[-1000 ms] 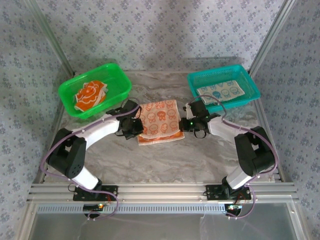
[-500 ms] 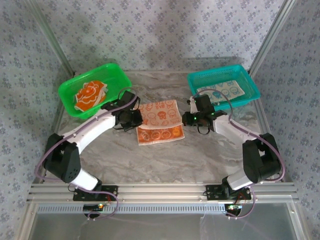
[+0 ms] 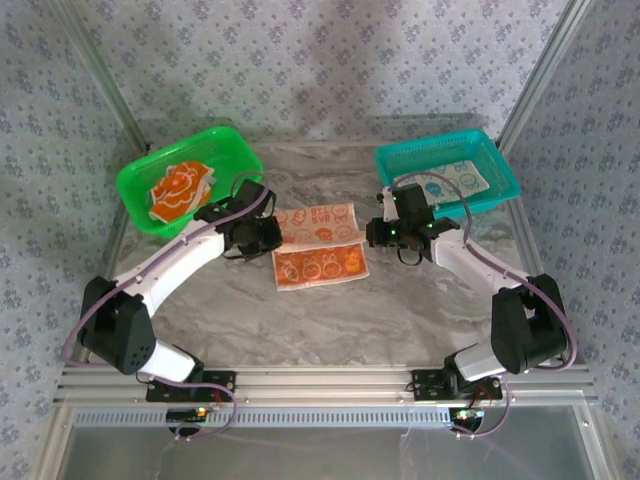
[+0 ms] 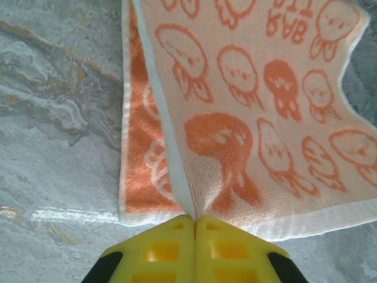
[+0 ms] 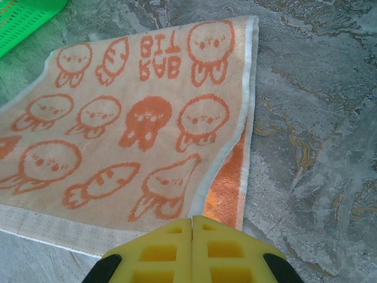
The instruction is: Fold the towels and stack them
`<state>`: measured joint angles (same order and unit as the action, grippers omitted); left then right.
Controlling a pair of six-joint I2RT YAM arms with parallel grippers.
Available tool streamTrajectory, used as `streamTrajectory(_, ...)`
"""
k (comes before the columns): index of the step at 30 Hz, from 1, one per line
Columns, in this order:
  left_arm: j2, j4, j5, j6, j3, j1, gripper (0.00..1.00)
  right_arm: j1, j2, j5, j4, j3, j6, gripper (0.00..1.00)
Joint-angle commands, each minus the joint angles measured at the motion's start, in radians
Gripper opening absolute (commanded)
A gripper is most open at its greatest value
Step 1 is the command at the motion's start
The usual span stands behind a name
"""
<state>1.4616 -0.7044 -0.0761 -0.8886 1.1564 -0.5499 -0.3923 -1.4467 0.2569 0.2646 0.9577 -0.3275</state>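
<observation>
Orange bunny towel (image 3: 320, 266) lies mid-table between the arms, long axis side to side; left gripper (image 4: 194, 221) and right gripper (image 5: 192, 221) each pinch a corner of its pale flap, uncovered half on the near side.

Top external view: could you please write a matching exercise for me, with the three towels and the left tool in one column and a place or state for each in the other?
Things:
1. orange bunny towel
2. sun-face towel
3. teal-figure towel
4. left tool

Places or states:
A. lies in the teal basket
B. lies in the green basket
C. on the table, partly folded over
D. shut on a towel's edge

Pairs: 1-C, 2-B, 3-A, 4-D
</observation>
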Motion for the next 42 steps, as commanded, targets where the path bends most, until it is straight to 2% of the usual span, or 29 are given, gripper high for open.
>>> streamTrajectory(1, -0.021, 0.013, -0.023, -0.025, -0.052, -0.008, 0.0, -0.001, 0.008, -0.013, 0.007, -0.031, 0.006, 0.0)
streamTrajectory(14, 0.022, 0.135, -0.063, -0.075, -0.219, -0.046, 0.0, -0.038, -0.015, -0.022, -0.033, -0.139, -0.009, 0.0)
streamTrajectory(22, 0.103, 0.182, -0.073, -0.074, -0.245, -0.062, 0.0, -0.065, -0.052, -0.039, -0.073, -0.184, -0.022, 0.0)
streamTrajectory(35, 0.134, 0.169, -0.038, -0.063, -0.256, -0.067, 0.0, -0.098, -0.06, -0.062, -0.091, -0.24, -0.045, 0.03)
streamTrajectory(36, 0.134, 0.164, -0.035, -0.059, -0.252, -0.067, 0.01, -0.098, -0.062, -0.065, -0.092, -0.241, -0.045, 0.05)
streamTrajectory(38, 0.138, 0.153, -0.033, -0.052, -0.246, -0.067, 0.11, -0.098, -0.064, -0.067, -0.093, -0.243, -0.044, 0.11)
streamTrajectory(39, 0.138, 0.148, -0.032, -0.049, -0.245, -0.067, 0.15, -0.098, -0.063, -0.067, -0.091, -0.241, -0.04, 0.16)
streamTrajectory(42, 0.126, 0.11, -0.005, -0.03, -0.227, -0.068, 0.36, -0.099, -0.05, -0.074, -0.057, -0.226, -0.024, 0.35)
